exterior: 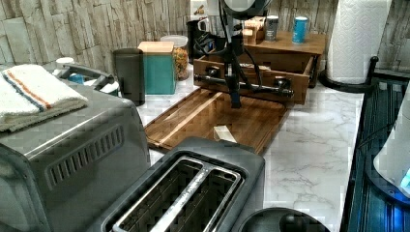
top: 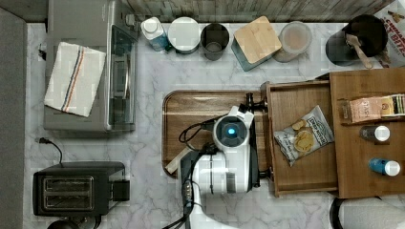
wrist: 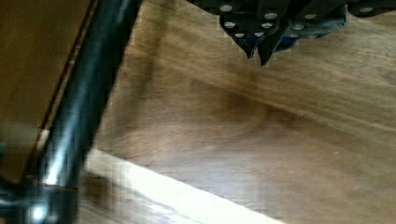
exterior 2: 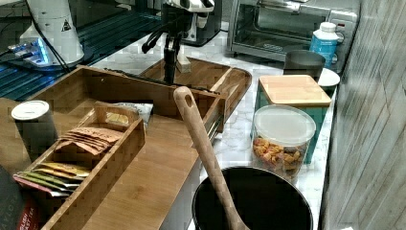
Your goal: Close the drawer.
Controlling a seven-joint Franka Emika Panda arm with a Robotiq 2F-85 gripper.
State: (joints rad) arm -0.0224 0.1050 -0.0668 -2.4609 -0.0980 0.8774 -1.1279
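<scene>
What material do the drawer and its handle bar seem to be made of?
The drawer looks like medium-brown wood with a matte finish: grain lines show on its floor. Its handle bar seems to be dark metal, as it is black and glossy with highlights.

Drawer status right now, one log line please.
medium-brown wooden drawer: open, chip bag inside | gripper: fingers shut, before black handle bar

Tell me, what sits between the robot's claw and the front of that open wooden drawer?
Only the drawer's black handle bar, running across the front panel. In the left view the gripper hangs just in front of it, over the walnut tray.
</scene>
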